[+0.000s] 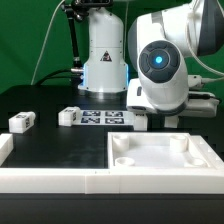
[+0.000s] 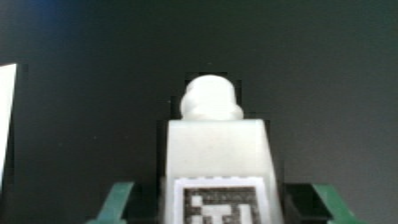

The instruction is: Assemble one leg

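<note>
As pincer (image 2: 217,203) grips it, leg (image 2: 217,150) between fingers (image 2: 125,205)

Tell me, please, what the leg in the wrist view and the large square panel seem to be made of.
The leg looks like white plastic, matte and smooth: even colour and a rounded, moulded-looking peg. Its tag seems printed black and white. The panel also looks like matte white plastic, with moulded round sockets; painted wood cannot be excluded.

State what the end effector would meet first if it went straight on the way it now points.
Probably the black table: the wrist view shows nothing else straight beyond the leg the end effector holds, though depth is unclear.
</note>
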Robot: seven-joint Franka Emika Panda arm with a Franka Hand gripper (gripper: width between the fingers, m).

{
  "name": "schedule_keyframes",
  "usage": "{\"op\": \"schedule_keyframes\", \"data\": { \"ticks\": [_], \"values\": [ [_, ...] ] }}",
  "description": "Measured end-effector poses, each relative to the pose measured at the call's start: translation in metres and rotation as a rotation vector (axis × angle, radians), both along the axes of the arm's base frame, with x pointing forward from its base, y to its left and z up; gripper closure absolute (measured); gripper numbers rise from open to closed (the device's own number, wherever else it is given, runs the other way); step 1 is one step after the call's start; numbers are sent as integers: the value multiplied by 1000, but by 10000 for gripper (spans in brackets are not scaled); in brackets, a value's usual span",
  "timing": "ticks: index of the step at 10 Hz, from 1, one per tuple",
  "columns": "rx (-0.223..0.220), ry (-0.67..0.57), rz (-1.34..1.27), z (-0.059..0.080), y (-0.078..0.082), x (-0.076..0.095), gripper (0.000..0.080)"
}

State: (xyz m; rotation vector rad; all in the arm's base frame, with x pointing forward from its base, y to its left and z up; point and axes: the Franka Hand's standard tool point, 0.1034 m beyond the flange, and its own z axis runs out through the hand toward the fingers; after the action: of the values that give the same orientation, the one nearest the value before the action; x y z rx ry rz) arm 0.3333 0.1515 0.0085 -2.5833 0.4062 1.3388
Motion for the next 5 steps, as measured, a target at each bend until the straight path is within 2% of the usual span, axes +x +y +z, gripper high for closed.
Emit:
{"op": "schedule_keyframes", "data": {
  "ticks": [5],
  "values": [
    [0,0,0,0,0,0,512]
  ]
}}
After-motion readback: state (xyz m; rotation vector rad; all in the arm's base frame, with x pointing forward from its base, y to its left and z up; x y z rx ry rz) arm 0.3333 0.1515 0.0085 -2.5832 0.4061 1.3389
